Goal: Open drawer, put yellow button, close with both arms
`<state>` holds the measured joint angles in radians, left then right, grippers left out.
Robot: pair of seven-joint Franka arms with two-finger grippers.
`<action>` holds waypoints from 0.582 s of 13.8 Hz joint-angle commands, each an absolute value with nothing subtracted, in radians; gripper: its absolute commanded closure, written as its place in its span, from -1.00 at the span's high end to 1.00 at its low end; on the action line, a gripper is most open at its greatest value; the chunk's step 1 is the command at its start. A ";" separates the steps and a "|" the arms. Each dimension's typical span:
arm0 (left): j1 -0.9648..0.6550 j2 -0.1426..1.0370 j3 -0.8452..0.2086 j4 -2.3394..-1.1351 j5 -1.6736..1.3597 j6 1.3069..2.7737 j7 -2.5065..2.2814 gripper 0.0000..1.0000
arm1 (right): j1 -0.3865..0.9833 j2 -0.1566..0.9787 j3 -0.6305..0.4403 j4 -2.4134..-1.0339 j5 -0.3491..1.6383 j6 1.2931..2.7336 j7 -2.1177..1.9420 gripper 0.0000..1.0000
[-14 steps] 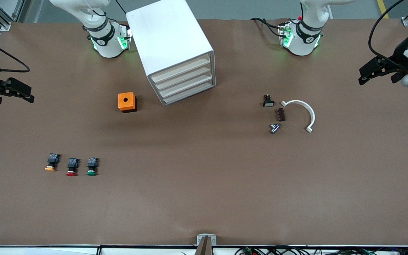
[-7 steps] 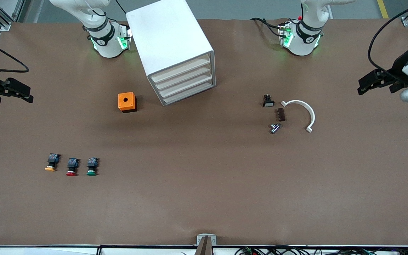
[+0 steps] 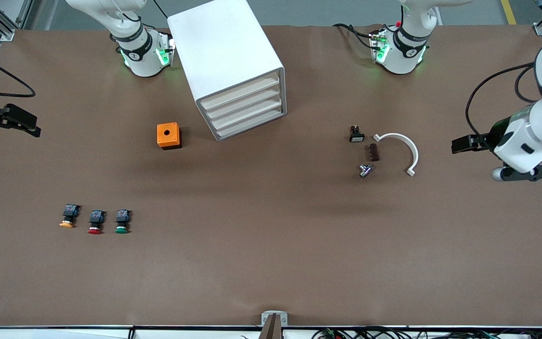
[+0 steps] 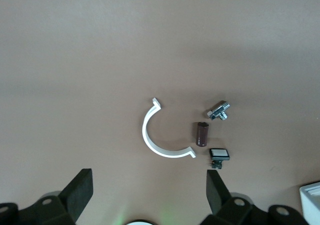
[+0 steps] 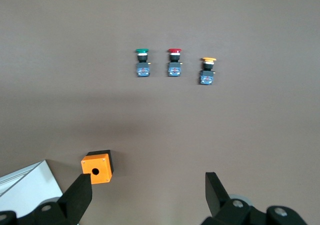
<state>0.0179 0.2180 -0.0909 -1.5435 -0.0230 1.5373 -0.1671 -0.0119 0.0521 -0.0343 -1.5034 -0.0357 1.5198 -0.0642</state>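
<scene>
Four cream-fronted drawers sit shut in the white boxy cabinet (image 3: 231, 61); the top drawer (image 3: 240, 92) is my first target. Small yellow-capped push button (image 3: 67, 217) lies nearest the right arm's end in a row with red (image 3: 95, 222) and green (image 3: 122, 221) ones. My right gripper (image 3: 14, 121) and left gripper (image 3: 468, 143) hang wide, empty, over the table's ends.

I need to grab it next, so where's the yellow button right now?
The yellow button lies on the table toward the right arm's end, the end one of a row of three, beside the red button.
</scene>
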 commanded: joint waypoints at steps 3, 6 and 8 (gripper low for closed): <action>-0.020 0.337 -0.094 -1.482 -0.107 1.528 -0.401 1.00 | -0.102 0.139 -0.026 -1.494 -0.075 1.529 -0.064 1.00; -0.101 0.394 -0.095 -1.480 -0.109 1.528 -0.659 1.00 | -0.164 0.225 -0.026 -1.503 -0.094 1.669 -0.165 1.00; -0.159 0.432 -0.094 -1.462 -0.133 1.528 -0.831 1.00 | -0.195 0.296 -0.026 -1.505 -0.095 1.756 -0.204 1.00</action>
<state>-0.1162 0.3885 -0.1002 -1.5112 -0.1086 1.5397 -0.7007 -0.1625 0.2426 -0.0397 -1.5177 -0.0811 1.7047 -0.1638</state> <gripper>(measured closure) 0.000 0.000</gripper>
